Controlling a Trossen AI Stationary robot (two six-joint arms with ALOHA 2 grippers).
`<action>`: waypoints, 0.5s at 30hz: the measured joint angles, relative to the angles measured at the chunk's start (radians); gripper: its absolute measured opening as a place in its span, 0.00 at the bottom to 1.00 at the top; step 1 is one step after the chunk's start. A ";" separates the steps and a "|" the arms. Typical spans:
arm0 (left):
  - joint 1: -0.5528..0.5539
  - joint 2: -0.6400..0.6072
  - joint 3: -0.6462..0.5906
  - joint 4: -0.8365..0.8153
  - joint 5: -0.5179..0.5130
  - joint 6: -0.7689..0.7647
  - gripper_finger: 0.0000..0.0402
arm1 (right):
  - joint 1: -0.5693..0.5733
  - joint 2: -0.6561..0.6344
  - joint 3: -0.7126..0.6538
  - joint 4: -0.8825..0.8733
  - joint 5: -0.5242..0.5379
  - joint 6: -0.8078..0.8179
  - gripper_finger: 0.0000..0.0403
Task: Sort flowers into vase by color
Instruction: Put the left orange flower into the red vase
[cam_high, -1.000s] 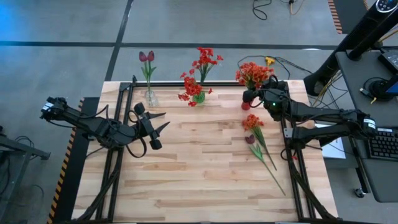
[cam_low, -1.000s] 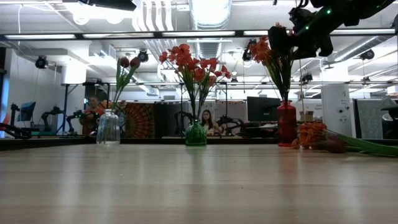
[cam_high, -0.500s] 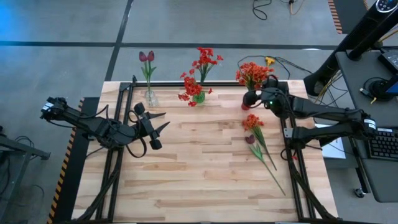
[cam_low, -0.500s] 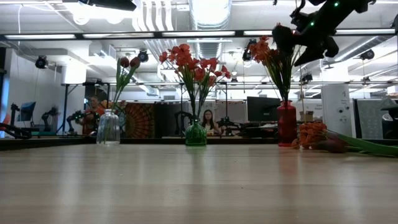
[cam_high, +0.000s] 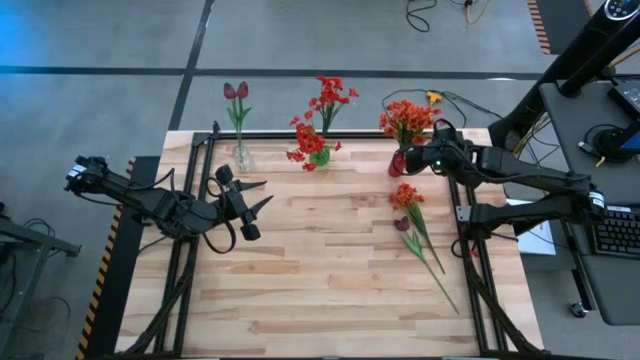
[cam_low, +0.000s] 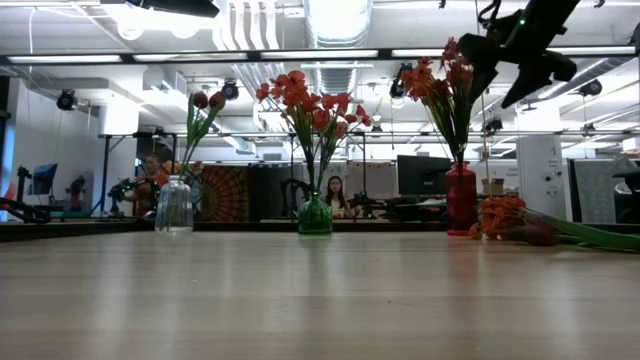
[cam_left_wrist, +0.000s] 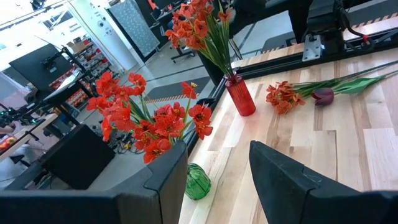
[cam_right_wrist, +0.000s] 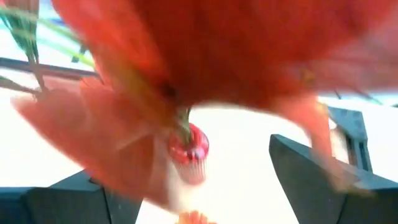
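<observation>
We held our right claw (cam_high: 432, 160), fingers spread and empty, just above the red vase (cam_high: 399, 163) of orange flowers (cam_high: 405, 118), so its loose orange flower (cam_high: 405, 195) and tulip (cam_high: 402, 224) lay nearby on the tabletop (cam_high: 330, 260).

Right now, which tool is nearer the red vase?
The right tool, open, hovering just beside the red vase near its orange blooms. The left tool waits far across the table.
</observation>
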 joint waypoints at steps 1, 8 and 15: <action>0.000 0.000 0.000 0.000 0.000 0.000 0.39 | 0.000 0.000 0.007 -0.028 -0.019 0.019 0.76; 0.000 0.000 0.000 0.000 0.000 0.000 0.39 | 0.000 0.000 0.047 -0.257 -0.111 0.160 0.74; 0.000 0.000 0.000 0.000 0.001 0.000 0.39 | 0.036 0.011 0.037 -0.296 -0.361 0.181 0.74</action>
